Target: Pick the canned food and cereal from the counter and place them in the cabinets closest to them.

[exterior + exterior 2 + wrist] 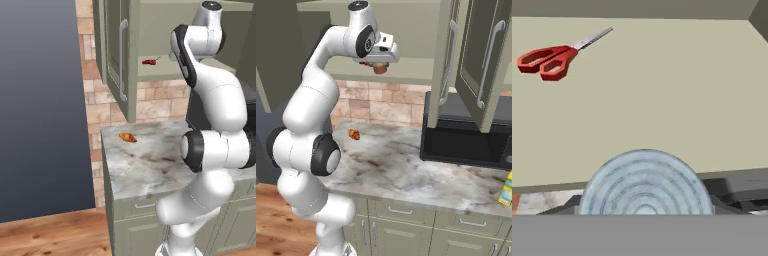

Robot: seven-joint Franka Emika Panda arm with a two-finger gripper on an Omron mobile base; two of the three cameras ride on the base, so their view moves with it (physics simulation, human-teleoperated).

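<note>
One can down, or nearly: the canned food (380, 68) hangs under the gripper (379, 64) at upper centre of the right base frame, level with the open cabinets' (131, 60) shelf edge. Gripper looks pinched on the can, fingers hidden behind it. In the hand frame the can's ribbed grey top fills bottom centre, bare shelf (662, 90) ahead, red scissors (549, 59) upper left. Croissant (128, 137) sits at left on the counter (150, 165); microwave (466, 135) right of centre; cereal (507, 188) at far right edge, on the counter. Step in hand, I'd say: placing the can. Next calls for pushing forward over the shelf, lowering, releasing clear of the scissors, then going for the cereal.
</note>
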